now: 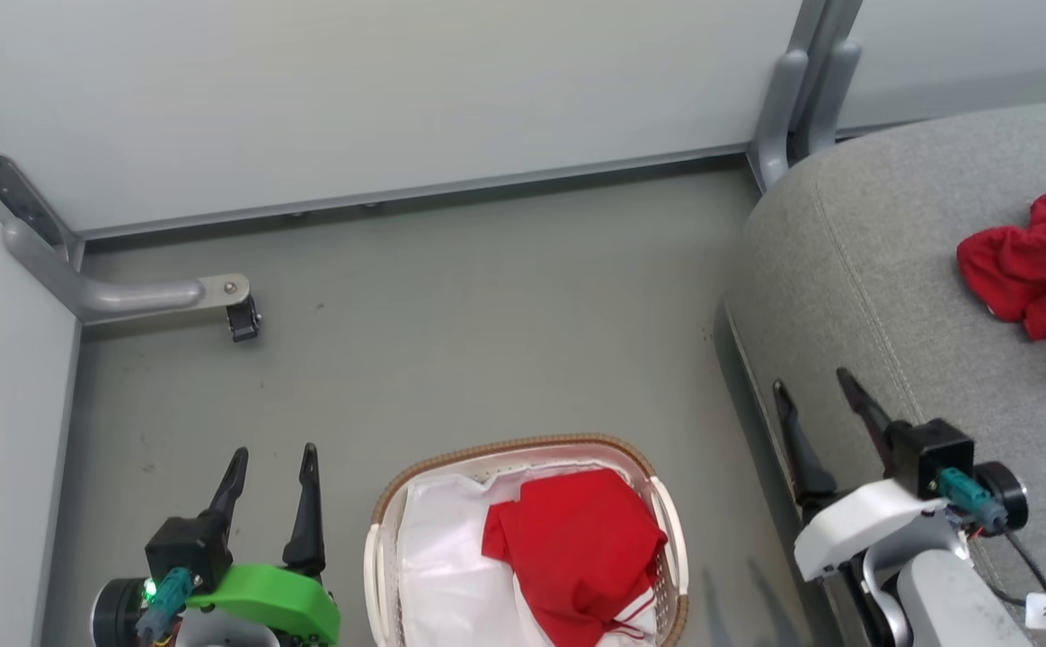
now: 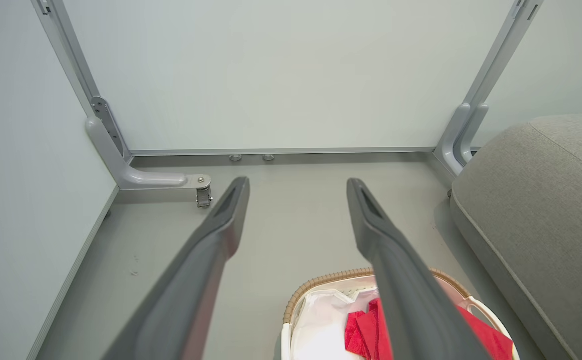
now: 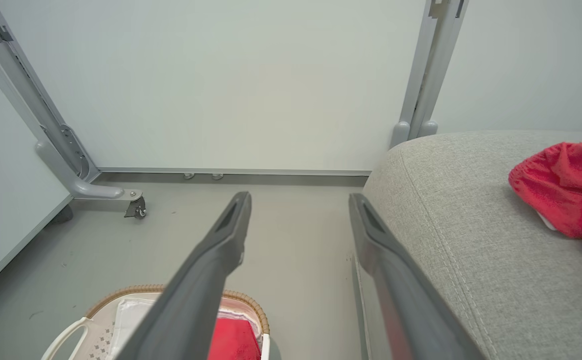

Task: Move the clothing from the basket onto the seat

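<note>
One piece of red clothing (image 1: 577,548) lies in the white basket (image 1: 523,452) with the brown rim, on a white liner (image 1: 442,557). A second red garment (image 1: 1035,265) lies crumpled on the grey seat (image 1: 882,261) at the right. My left gripper (image 1: 273,467) stands open over the floor, left of the basket, holding nothing. Open too is my right gripper (image 1: 815,391), at the seat's front edge with nothing between its fingers. The left wrist view shows the basket (image 2: 321,280) and red cloth (image 2: 366,330) below its open fingers. From the right wrist I see the seat (image 3: 471,210) and the garment (image 3: 561,185).
Pale partition walls close the space at the back and left. A grey panel foot with a small caster (image 1: 240,319) juts onto the floor at the left, and a grey post (image 1: 784,108) stands beside the seat's back corner. Grey floor (image 1: 487,314) lies beyond the basket.
</note>
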Motion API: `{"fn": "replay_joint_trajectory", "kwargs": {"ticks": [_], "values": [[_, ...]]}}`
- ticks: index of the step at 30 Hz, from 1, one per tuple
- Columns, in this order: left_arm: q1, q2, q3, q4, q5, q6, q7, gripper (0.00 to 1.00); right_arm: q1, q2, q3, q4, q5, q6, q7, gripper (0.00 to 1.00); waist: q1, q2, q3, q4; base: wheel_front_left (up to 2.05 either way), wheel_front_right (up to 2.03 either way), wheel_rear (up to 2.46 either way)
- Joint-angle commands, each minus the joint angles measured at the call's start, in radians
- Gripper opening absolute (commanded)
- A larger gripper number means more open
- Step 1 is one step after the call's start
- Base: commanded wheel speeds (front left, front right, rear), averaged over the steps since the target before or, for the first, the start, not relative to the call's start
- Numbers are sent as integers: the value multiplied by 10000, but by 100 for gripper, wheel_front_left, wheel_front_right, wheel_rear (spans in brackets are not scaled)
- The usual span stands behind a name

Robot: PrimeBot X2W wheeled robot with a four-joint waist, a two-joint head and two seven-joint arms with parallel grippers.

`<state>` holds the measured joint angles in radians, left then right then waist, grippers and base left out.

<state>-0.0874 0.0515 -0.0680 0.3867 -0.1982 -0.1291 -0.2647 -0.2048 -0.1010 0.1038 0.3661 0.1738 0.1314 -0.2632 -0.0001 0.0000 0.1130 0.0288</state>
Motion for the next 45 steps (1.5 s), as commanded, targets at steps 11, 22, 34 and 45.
{"fn": "replay_joint_trajectory", "kwargs": {"ticks": [11,22,34,45], "values": [[878,-4,217,-261,-229,-30,6,100,964,187,-26,70,-9,-14,-19,100,1,0,-927,224,0,0,0],[1018,-6,54,-322,-329,-30,6,100,1004,226,105,91,-54,-14,-19,100,1,0,-887,167,0,0,0],[151,3,-818,28,-583,-30,5,100,-53,82,316,-442,83,-14,-19,100,1,0,471,-443,0,0,0],[-1064,9,-1702,912,-894,-30,5,100,-1279,-30,648,-1045,212,-14,-19,100,1,0,2099,-1301,0,0,0]]}}
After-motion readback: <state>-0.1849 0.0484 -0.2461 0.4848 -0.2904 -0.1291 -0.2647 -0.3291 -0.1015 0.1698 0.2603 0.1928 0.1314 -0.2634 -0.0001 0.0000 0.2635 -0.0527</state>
